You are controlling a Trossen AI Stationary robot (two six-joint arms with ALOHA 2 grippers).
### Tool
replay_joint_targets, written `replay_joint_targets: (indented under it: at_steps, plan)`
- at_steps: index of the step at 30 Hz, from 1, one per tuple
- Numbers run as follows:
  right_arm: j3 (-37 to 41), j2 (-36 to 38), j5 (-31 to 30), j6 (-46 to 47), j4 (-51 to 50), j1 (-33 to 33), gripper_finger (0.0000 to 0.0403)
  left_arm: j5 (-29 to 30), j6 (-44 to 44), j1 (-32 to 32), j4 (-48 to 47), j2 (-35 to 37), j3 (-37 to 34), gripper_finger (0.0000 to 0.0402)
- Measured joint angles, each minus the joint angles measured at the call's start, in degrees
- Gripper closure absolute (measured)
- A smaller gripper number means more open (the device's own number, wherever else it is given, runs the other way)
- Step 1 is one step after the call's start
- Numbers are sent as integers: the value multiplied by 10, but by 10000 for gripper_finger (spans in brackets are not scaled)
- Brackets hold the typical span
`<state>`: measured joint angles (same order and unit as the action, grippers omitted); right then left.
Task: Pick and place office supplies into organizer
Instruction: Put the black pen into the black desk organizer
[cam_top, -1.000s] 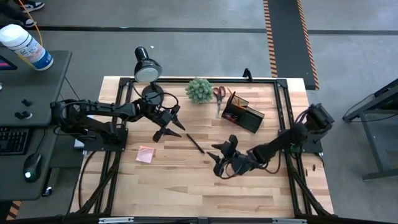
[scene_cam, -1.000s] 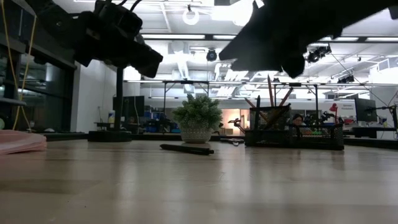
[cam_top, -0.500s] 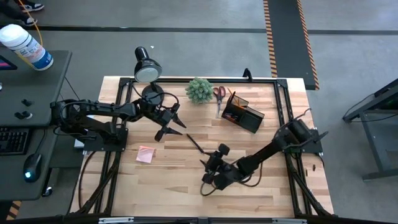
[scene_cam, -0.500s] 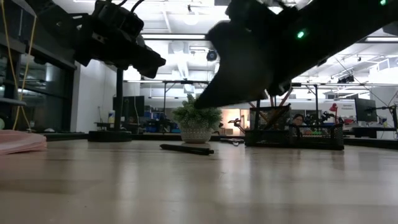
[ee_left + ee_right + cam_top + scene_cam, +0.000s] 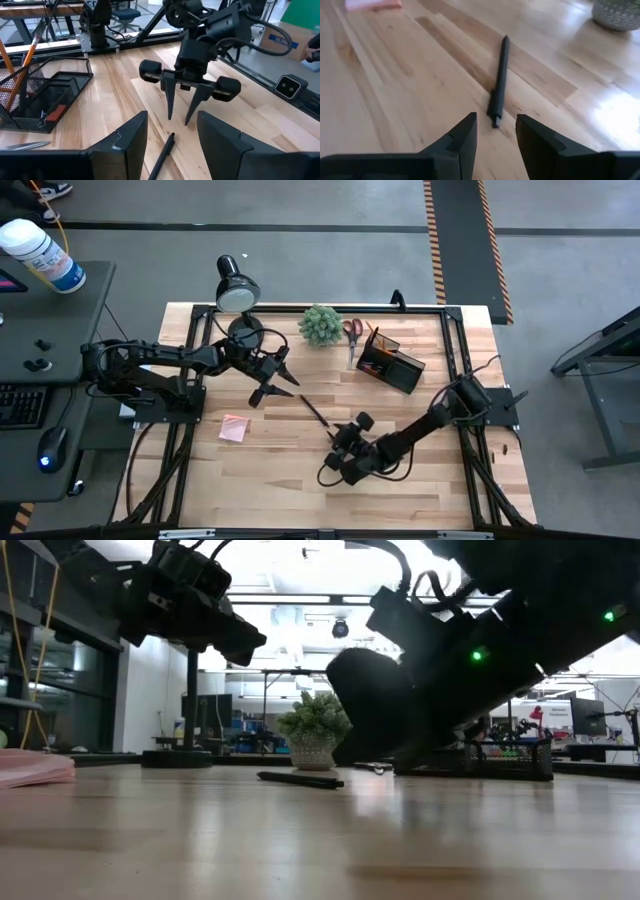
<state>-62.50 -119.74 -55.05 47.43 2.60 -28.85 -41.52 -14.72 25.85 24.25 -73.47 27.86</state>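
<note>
1. I could read no text, brand or number anywhere in my views.
2. The white plastic bottle with a blue-printed label (image 5: 42, 252), standing on the dark side desk beside my table, carried print too small for me to make out.
3. The brown cardboard box with blue printing (image 5: 278, 39), seen past the table's far edge from my left wrist, showed lettering I could not decipher.
4. The red-and-white board (image 5: 545, 715) in the room behind the table bore marks that stayed illegible in my low view.
5. The orange-and-black striped tape (image 5: 434, 240) on the grey floor was a warning marking with no words.
</note>
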Motion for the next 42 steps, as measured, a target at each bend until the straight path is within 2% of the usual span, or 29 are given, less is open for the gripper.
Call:
replay_joint_targets:
  at_steps: [12, 24, 42]
  plan:
    - [71, 0, 17, -13, 136, 15, 277, 0, 0, 0, 0, 0, 0, 241]
    - [72, 0, 47, -59, 164, 40, 277, 0, -3, 0, 0, 0, 0, 241]
    - [68, -16, 151, -76, 199, 83, 278, 0, -4, 0, 0, 0, 0, 241]
